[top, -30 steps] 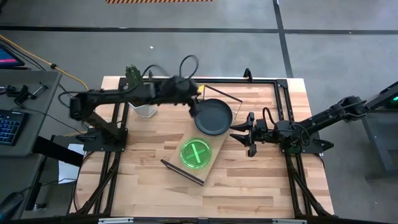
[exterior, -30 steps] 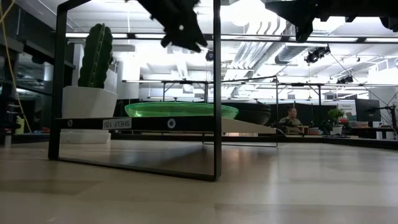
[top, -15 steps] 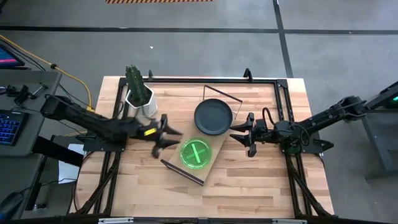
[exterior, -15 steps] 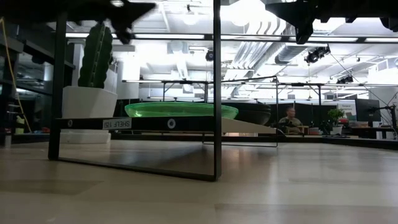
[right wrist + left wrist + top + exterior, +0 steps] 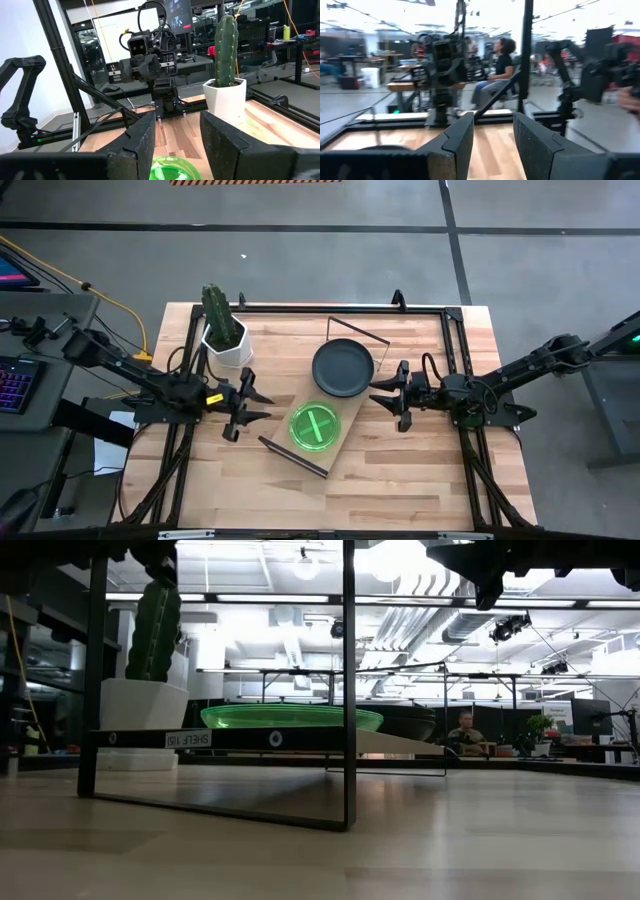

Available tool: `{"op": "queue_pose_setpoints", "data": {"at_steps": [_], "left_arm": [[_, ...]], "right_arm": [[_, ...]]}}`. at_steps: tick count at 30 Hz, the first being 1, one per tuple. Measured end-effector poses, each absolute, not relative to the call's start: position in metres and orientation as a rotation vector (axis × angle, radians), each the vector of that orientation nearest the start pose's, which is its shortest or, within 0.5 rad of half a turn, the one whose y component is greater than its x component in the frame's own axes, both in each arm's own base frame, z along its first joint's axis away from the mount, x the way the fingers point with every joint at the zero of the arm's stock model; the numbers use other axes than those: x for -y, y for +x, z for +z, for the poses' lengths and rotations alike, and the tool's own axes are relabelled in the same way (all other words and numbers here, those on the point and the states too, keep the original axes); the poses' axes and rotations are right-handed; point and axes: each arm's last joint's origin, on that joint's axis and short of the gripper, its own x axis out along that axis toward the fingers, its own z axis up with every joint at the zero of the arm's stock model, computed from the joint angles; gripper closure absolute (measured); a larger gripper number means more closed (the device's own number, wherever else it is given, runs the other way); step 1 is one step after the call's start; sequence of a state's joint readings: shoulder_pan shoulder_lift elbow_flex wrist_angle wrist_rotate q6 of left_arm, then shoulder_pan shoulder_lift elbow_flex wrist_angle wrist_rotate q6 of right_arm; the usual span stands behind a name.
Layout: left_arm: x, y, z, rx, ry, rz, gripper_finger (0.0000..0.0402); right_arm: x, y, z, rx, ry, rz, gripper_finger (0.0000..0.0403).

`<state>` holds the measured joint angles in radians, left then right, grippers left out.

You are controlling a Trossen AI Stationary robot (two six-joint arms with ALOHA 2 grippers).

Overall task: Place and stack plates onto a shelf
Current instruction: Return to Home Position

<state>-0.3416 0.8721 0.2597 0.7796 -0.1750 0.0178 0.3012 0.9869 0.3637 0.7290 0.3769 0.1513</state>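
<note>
Two plates rest on the shelf [image 5: 337, 438], a light-wood plank lying aslant on the table. A black plate [image 5: 343, 367] sits at its far end and a green plate [image 5: 314, 426] at its near end. The low view shows the green plate [image 5: 290, 717] and the black plate [image 5: 410, 722] side by side on the shelf [image 5: 215, 739]. Other plates are out of view. My left gripper [image 5: 262, 406] hovers open just left of the shelf. My right gripper [image 5: 378, 393] hovers open just right of it, facing the plates; the right wrist view shows the green plate [image 5: 172, 167] below its open fingers.
A white pot with a green cactus [image 5: 225, 340] stands near the table's far left, just beyond my left gripper. A black metal frame [image 5: 420, 308] runs around the table's edges. Bare wood lies along the near side [image 5: 330, 500]. People sit in the room beyond [image 5: 465, 730].
My left gripper has drawn away from the black plate's left rim, swinging toward the table's left and near side; it now hangs left of the shelf. Both plates and my right arm have stayed in place.
</note>
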Motion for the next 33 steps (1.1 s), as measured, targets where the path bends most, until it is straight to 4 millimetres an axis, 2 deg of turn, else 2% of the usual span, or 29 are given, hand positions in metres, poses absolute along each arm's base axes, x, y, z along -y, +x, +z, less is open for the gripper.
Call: {"op": "queue_pose_setpoints", "data": {"at_steps": [6,24,33], "left_arm": [[0.051,0.165,0.224,0.109,0.005,-0.075,0.0275],[0.044,0.148,0.22,-0.003,0.04,-0.052,0.0275],[0.036,0.128,0.226,0.007,0.033,-0.041,0.0275]], "right_arm": [[-0.05,0.197,0.239,0.098,0.185,-0.068,0.0263],[-0.05,0.197,0.239,0.099,0.189,-0.068,0.0263],[-0.05,0.197,0.238,0.091,0.189,-0.068,0.0263]]}}
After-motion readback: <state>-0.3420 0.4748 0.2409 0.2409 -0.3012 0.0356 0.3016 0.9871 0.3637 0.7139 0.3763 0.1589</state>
